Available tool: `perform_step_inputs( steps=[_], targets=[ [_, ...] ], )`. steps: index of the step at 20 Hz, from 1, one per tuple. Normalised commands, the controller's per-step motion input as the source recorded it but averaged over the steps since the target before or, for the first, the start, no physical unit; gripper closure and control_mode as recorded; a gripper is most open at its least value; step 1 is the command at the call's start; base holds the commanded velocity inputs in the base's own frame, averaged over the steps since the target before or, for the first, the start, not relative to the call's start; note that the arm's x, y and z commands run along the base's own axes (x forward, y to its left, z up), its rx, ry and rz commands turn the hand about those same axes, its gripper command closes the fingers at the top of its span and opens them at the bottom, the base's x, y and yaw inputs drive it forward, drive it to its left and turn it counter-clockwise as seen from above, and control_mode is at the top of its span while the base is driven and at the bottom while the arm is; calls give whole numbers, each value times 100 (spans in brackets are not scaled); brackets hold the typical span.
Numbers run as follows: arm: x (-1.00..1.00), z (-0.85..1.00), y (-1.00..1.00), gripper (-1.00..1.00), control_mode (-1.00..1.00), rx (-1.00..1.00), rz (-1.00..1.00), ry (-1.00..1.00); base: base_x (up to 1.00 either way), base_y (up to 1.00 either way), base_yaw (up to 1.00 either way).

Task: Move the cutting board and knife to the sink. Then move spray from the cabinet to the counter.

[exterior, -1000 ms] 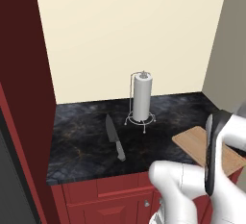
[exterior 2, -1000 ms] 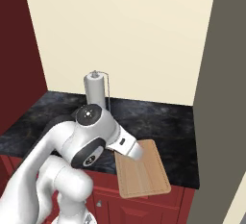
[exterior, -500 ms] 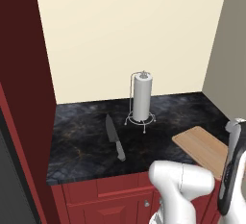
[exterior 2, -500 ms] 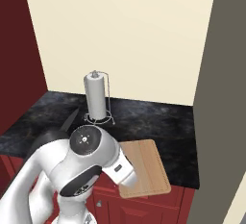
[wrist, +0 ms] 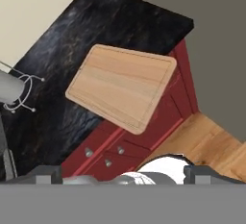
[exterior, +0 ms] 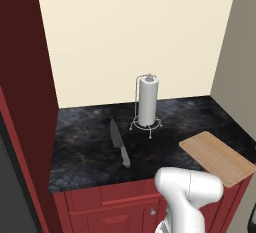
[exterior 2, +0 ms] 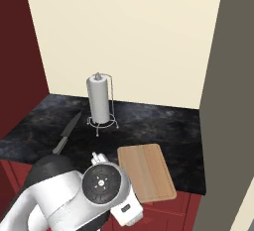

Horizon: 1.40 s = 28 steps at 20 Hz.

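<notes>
Hand view, flat light-tan wooden cutting board (wrist: 122,87) overhanging black veined stone counter (wrist: 110,23) edge; gripper (wrist: 122,174) fingers wide apart, empty, grey-bladed kitchen knife (exterior: 119,143) lying apart

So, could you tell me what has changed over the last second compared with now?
The arm swung down and back toward the base: its forearm, which crossed over the cutting board a second ago, has dropped off the counter, leaving the board fully exposed. The gripper stayed open, holding nothing. Board, knife and paper-towel roll have not moved.
</notes>
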Motion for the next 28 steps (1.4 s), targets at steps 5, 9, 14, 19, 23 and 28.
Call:
perform_step_inputs(
  steps=[5, 9, 14, 19, 23, 28],
  targets=[
    [-18, -26, 0, -100, -100, 18, 0, -6, 0, 0, 0],
    [-4, -37, 0, -100, -100, 22, -3, -16, 0, 0, 0],
    [0, -41, 0, -100, -100, 24, -11, -27, 0, 0, 0],
    [0, -41, 2, -100, -100, 19, -16, -31, 0, 0, 0],
    [4, -23, 6, -100, -100, 16, -17, -26, 0, 0, 0],
    [23, -6, 0, -100, -100, 6, -3, -9, 0, 0, 0]
  ],
)
